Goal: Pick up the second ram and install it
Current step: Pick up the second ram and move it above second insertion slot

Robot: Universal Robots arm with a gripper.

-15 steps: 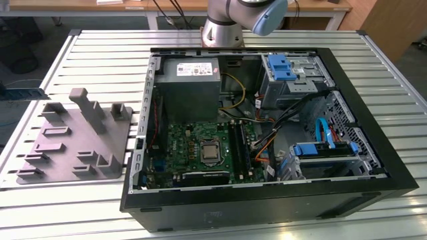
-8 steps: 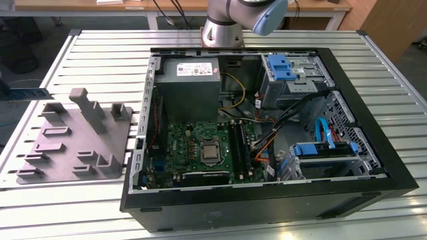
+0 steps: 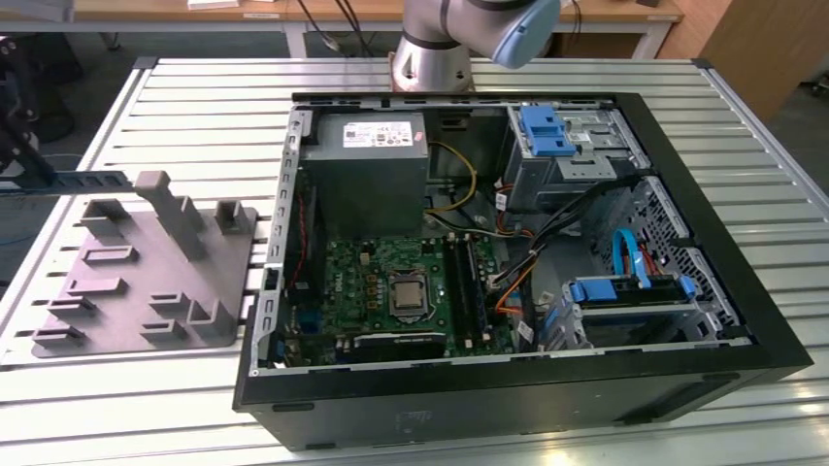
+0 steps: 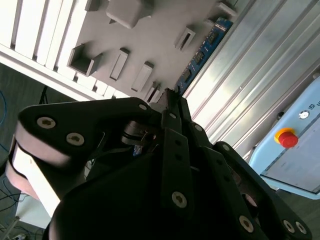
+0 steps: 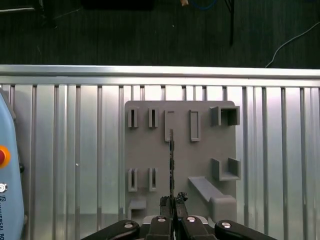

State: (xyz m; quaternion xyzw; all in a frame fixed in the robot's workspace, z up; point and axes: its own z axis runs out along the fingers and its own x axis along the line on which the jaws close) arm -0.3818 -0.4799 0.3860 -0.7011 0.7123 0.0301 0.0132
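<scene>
The second ram [image 5: 171,160] is a thin blue-green stick, seen edge-on in the first wrist view and as a blue board with black chips [image 4: 202,50] in the second wrist view. My gripper [image 5: 172,201] is shut on one end of it and holds it over the grey moulded fixture [image 5: 150,145]. The stick reaches out from the fingertips [image 4: 170,97] toward the fixture's slots. At the exterior view's left edge the dark gripper [image 3: 37,178] holds the ram [image 3: 84,180] beside the fixture [image 3: 130,282]. The green motherboard [image 3: 376,282] lies inside the open computer case [image 3: 518,379].
The case stands on a slatted metal table [image 3: 194,107], with drive cages and cables in its half on the exterior view's right. The arm's base [image 3: 434,58] stands behind the case. A light-blue box with a red button [image 4: 286,137] lies beside the fixture. Dark floor lies beyond the table edge [image 5: 160,71].
</scene>
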